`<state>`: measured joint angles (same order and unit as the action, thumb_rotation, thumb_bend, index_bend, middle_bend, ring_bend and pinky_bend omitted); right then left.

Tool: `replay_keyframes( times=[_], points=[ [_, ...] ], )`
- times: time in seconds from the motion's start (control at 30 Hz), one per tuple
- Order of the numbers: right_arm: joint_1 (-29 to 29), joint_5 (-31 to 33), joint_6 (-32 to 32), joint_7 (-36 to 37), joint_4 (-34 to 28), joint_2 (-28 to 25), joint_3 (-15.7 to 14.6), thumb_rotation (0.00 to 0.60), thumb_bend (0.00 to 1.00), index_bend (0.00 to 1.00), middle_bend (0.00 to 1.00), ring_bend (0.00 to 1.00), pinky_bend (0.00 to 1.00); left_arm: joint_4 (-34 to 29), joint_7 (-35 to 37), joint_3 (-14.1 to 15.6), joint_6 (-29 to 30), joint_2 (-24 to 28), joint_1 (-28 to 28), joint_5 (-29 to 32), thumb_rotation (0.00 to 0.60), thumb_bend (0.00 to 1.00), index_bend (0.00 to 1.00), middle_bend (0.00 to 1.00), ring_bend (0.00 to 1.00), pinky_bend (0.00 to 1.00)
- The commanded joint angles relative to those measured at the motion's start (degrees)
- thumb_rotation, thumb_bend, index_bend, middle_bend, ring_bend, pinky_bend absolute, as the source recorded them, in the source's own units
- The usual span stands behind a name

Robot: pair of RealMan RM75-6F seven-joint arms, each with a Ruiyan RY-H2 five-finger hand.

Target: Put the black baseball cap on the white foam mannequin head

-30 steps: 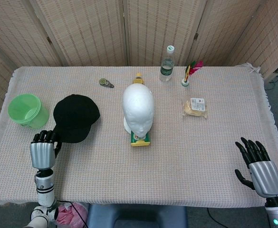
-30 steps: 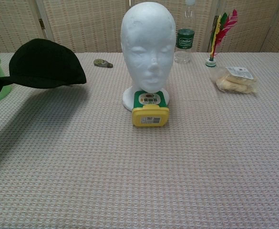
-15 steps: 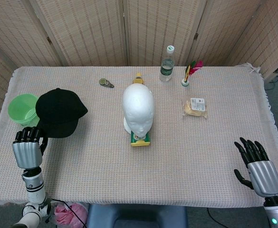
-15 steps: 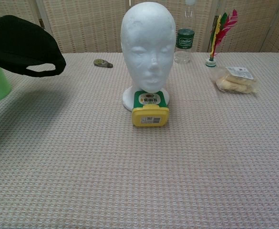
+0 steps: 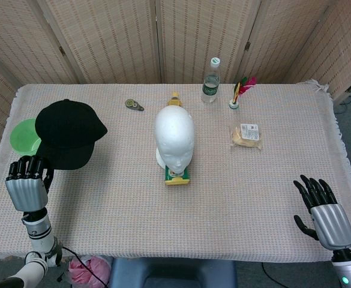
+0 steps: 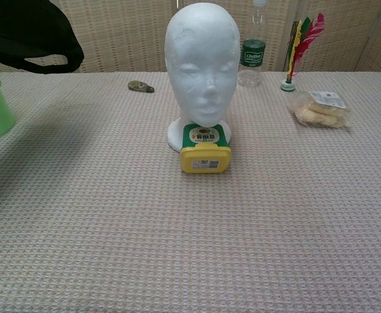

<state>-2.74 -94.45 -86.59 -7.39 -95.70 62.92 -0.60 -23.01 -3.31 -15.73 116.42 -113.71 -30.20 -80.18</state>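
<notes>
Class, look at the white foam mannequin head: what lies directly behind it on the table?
Behind the white foam mannequin head, the head view shows only the yellow tip of a small object. The head covers the rest, so I cannot identify it.

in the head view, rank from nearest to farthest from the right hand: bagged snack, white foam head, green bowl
From the right hand:
1. Clear bagged snack, right side of the table.
2. White foam mannequin head, centre.
3. Green plastic bowl, far left, partly hidden by the black baseball cap.
</notes>
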Motion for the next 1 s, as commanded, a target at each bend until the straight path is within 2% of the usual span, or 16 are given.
replay_keyframes(
  times=[0.03,0.4,0.57,0.73,1.0],
  points=[
    [-0.1,0.3,0.2,0.0,0.0,0.0,0.1,0.600,0.27,0.00,0.00,0.00,0.00,-3.1,-2.1,-0.3,0.4,2.0,-1.4,-0.8,0.600,0.40,0.62,0.63,0.51,0.64],
    [0.2,0.5,-0.9,1.5,-0.1,-0.7,0.5,0.600,0.27,0.00,0.00,0.00,0.00,-18.5,-14.2,0.9,0.2,10.0,-5.5,-6.2,0.600,0.40,0.61,0.63,0.51,0.64],
    [0.4,0.8,-1.3,1.8,-0.1,-0.8,0.8,0.600,0.27,0.00,0.00,0.00,0.00,-24.2,-18.4,-0.3,-2.4,14.1,-7.9,-7.5,0.600,0.40,0.61,0.63,0.50,0.64],
    [0.7,0.9,-2.1,1.8,-0.2,-0.7,1.1,0.600,0.27,0.00,0.00,0.00,0.00,-27.6,-20.2,-1.4,-4.8,16.3,-10.0,-8.3,0.600,0.40,0.61,0.63,0.50,0.64],
    [0.4,1.9,-1.8,2.6,-0.2,-0.9,1.8,0.600,0.27,0.00,0.00,0.00,0.00,-29.3,-20.9,-2.7,-9.2,16.9,-12.6,-8.3,0.600,0.40,0.61,0.63,0.50,0.64]
  ],
)
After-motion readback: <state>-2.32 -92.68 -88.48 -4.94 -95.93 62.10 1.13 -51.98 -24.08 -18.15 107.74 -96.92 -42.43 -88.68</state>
